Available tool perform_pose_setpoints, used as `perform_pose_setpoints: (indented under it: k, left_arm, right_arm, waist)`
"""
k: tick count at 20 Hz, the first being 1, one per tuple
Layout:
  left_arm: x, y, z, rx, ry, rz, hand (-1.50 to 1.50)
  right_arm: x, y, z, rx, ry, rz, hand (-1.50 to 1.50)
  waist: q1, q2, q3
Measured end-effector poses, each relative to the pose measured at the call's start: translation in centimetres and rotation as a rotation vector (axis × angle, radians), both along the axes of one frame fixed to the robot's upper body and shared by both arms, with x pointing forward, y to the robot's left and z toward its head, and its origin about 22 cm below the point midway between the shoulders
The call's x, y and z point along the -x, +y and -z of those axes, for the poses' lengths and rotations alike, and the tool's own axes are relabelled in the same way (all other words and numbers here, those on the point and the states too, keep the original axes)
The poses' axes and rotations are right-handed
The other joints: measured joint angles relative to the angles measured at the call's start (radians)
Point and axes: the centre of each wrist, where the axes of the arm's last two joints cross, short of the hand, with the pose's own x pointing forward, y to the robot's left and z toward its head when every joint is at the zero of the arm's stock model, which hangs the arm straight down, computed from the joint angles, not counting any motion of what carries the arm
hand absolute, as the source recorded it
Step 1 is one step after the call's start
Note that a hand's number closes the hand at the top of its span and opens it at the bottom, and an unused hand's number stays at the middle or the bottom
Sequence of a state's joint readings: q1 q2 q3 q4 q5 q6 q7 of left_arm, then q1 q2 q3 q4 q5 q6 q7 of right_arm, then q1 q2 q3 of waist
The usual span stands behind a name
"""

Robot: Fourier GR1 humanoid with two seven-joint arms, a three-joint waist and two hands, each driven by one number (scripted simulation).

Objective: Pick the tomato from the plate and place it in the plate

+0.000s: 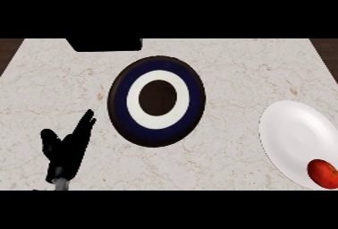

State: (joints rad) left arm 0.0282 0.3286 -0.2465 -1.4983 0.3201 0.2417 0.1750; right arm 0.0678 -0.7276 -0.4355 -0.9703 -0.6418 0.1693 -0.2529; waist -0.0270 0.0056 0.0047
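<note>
My left hand [66, 150] rests at lower left, fingers straight, holding nothing. Tomato [323, 172] sits on white plate [290, 129]; dark ringed plate [157, 101] at centre.

A pale beige marble-patterned counter top [218, 170] fills the view; dark brown wooden floor [10, 47] shows at both upper corners, and a black box-shaped object [105, 44] sits at the far edge.

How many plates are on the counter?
2. The dark blue plate with white ring sits near the middle of the counter. The white plate is at the right edge, partly cut off, with the tomato on it.
</note>
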Motion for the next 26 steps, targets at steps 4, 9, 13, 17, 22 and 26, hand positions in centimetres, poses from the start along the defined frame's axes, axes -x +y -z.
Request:
perform_pose_setpoints:
  k: [4, 9, 13, 17, 22, 26]
  left_arm:
    - [-0.5, -1.2, 0.4, 0.010, -0.005, 0.016, 0.00]
    - [-0.6, -1.2, 0.6, 0.013, -0.008, 0.029, 0.00]
    - [-0.7, -1.0, 0.7, 0.017, -0.002, 0.032, 0.00]
    - [-0.4, -1.3, 0.6, 0.012, -0.011, 0.031, 0.00]
    - [-0.7, -1.4, 0.7, 0.017, -0.001, 0.034, 0.00]
    - [-0.6, -1.3, 1.0, 0.019, -0.009, 0.037, 0.00]
  right_arm:
    - [2.7, -3.3, -0.6, 0.037, 0.066, -0.064, -1.50]
    - [3.8, -5.2, -3.7, 0.138, 0.249, -0.294, -1.50]
    - [3.0, -5.6, -5.8, 0.200, 0.359, -0.437, -1.50]
    - [1.4, -4.6, -6.4, 0.254, 0.462, -0.522, -1.50]
    - [-0.5, -2.3, -5.8, 0.291, 0.527, -0.579, -1.50]
    - [-1.6, -0.1, -5.3, 0.314, 0.575, -0.592, -1.50]
  waist:
    - [0.018, -0.003, 0.001]
    - [0.026, -0.006, 0.000]
    - [0.030, -0.008, -0.001]
    - [0.031, -0.010, -0.001]
    - [0.027, -0.010, -0.002]
    - [0.024, -0.012, -0.002]
